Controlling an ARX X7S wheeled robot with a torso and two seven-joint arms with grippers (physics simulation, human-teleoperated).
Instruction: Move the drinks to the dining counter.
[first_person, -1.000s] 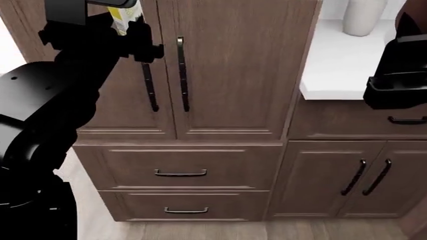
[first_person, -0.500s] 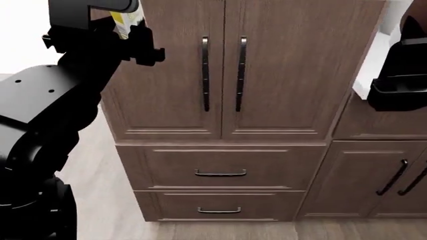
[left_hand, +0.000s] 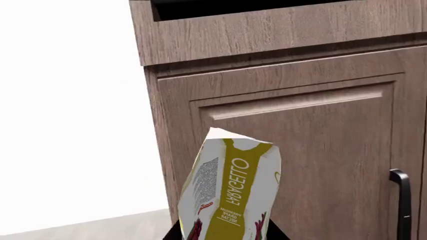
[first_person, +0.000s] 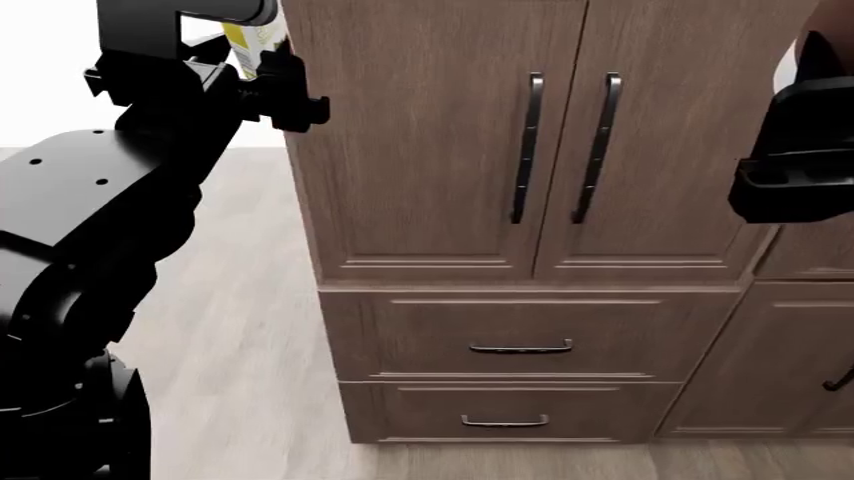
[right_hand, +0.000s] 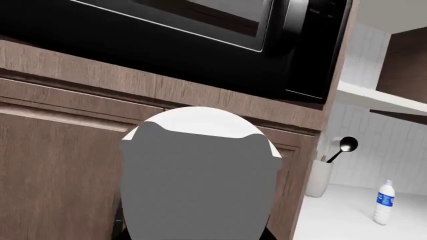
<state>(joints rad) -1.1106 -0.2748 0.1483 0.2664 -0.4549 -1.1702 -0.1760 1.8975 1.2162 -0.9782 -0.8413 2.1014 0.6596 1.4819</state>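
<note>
Left pincer (first_person: 247, 60) clamped on the carton (left_hand: 230, 192), raised high beside the tall wood cabinet (first_person: 534, 150); yellow-green print of the carton (first_person: 250, 40) just visible between black links in the head view. Right pincer (first_person: 801, 150) up at the opposite side, in front of the cabinet's far edge, holding the cup (right_hand: 200, 175), which shows mostly grey with a white band at its top in the right wrist view; finger positions not visible. Bottle (right_hand: 383, 201) standing upright on the white worktop (right_hand: 340, 215), well apart from both arms, near a pale holder (right_hand: 320, 177) with a black spoon (right_hand: 340, 147). Black microwave (right_hand: 200, 35) mounted above the cabinet.
</note>
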